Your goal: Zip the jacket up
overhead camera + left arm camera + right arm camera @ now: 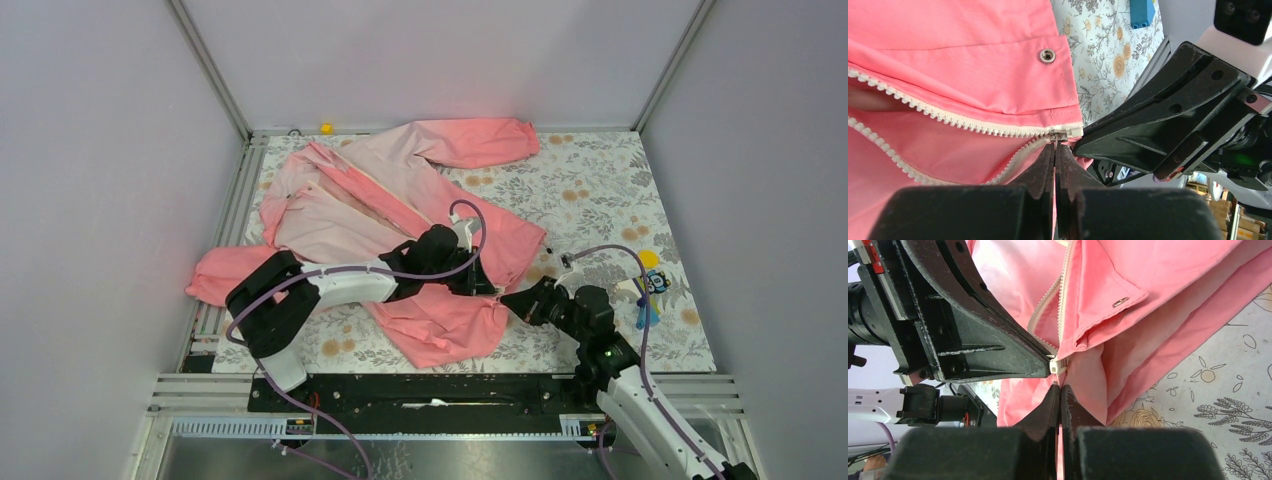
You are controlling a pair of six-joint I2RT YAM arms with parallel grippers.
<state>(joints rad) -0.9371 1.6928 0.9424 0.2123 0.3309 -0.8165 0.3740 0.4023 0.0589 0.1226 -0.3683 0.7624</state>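
Black left fingers [1040, 170] pressed together, tips pinching the bottom end of the whitish toothed zipper [948, 118] at its small dark slider [1058, 136]. Black right fingers [1075, 412] closed too, nipping coral hem fabric just below the zipper's white end. Both sets of tips sit close together at that spot. Above the slider the two tooth rows split apart, undone. Silver metal snap stud [1047, 55] on the flap beside it. Thin pink fabric jacket [400, 190], pale at collar, coral at hem, lies rumpled on the floral-print desk [600, 190], left of centre, one sleeve along the far edge.
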